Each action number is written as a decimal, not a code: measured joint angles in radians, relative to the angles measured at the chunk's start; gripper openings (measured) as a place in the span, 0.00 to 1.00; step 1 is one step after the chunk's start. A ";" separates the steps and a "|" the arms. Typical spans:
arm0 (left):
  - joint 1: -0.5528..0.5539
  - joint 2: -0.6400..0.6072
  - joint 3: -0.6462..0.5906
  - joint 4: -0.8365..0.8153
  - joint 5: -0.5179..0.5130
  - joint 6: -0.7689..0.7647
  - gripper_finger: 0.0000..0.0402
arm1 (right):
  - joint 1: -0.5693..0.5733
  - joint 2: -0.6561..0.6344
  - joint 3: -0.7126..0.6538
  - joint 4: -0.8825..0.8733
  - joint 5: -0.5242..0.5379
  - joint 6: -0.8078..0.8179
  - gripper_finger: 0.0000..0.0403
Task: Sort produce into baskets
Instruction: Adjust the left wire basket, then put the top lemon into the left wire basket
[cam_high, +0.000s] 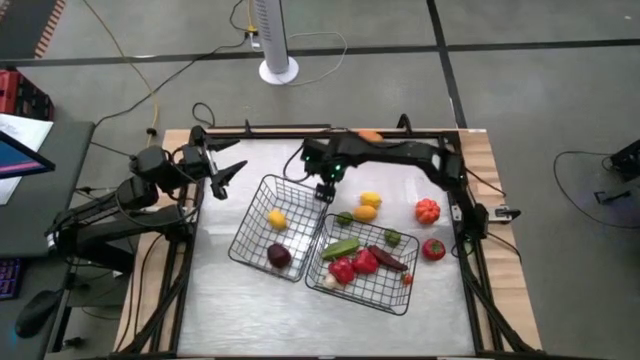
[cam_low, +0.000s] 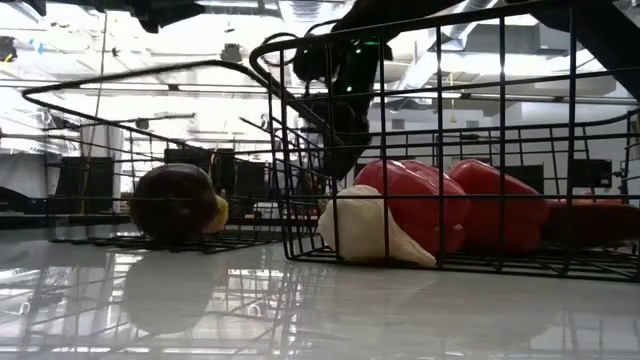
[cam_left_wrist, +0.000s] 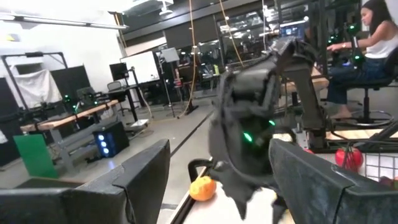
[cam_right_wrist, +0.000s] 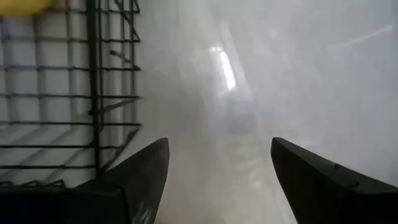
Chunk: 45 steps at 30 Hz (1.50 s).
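Observation:
Two black wire baskets stand mid-table. The left basket (cam_high: 262, 205) holds a yellow fruit (cam_high: 277, 219) and a dark purple one (cam_high: 279, 256), which also shows in the low view (cam_low: 175, 203). The right basket (cam_high: 395, 292) holds red peppers (cam_low: 420, 205), a green vegetable (cam_high: 341, 247) and a white garlic (cam_low: 375, 230). A yellow (cam_high: 370, 199), an orange (cam_high: 365, 212) and two red pieces (cam_high: 427, 210) (cam_high: 433, 249) lie loose on the table. My right gripper (cam_right_wrist: 219, 146) is open and empty above the table by the left basket's far corner (cam_right_wrist: 93, 81). My left gripper (cam_left_wrist: 219, 149) is open and empty, raised at the far left (cam_high: 225, 172).
An orange fruit (cam_high: 369, 135) lies at the table's far edge and also shows in the left wrist view (cam_left_wrist: 202, 188). A white fan stand (cam_high: 278, 68) is beyond the table. A person (cam_left_wrist: 373, 37) sits at a desk in the room behind.

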<state>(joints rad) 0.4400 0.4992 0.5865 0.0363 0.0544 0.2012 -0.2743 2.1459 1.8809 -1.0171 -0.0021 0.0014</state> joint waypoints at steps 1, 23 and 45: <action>0.000 0.000 0.000 0.000 -0.003 0.000 0.65 | 0.010 0.007 0.000 0.000 -0.004 -0.005 0.77; 0.000 0.000 0.000 -0.015 -0.009 -0.014 0.65 | 0.050 -0.128 0.013 -0.187 0.027 -0.005 0.77; 0.000 -0.002 -0.001 -0.025 -0.010 -0.023 0.65 | -0.073 -0.353 -0.630 0.017 -0.003 0.050 0.77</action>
<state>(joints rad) 0.4397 0.4973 0.5858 0.0113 0.0448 0.1787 -0.3475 1.7932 1.2513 -1.0004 -0.0051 0.0514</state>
